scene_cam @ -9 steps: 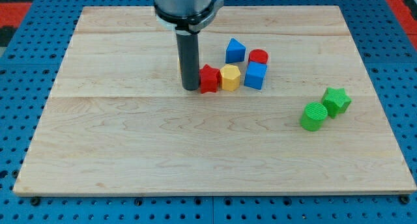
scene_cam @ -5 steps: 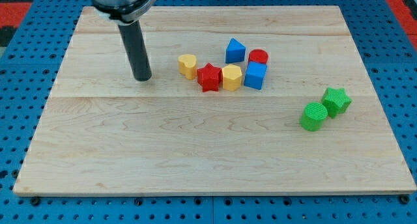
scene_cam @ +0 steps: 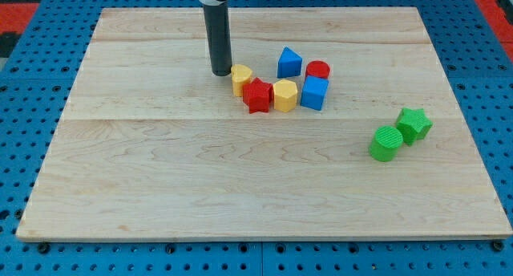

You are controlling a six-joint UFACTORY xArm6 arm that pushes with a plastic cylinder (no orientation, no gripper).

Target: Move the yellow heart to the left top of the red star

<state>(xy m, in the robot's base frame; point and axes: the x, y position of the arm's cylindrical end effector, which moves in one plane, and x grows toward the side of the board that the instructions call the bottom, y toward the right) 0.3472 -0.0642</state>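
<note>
The yellow heart (scene_cam: 241, 79) sits on the wooden board, touching the upper left side of the red star (scene_cam: 258, 95). My tip (scene_cam: 220, 72) is just left of and slightly above the yellow heart, close against it. The dark rod rises from there to the view's top. Right of the red star stands a yellow hexagon block (scene_cam: 284, 95), touching it.
A blue cube (scene_cam: 314, 92), a red cylinder (scene_cam: 318, 70) and a blue triangular block (scene_cam: 289, 62) cluster right of the yellow hexagon. A green cylinder (scene_cam: 386, 144) and a green star (scene_cam: 414, 124) sit at the view's right. The board's top edge (scene_cam: 256, 10) is near the rod.
My tip went from beside the red star out to the left, then back to the heart's upper left. The yellow heart has shifted right against the red star.
</note>
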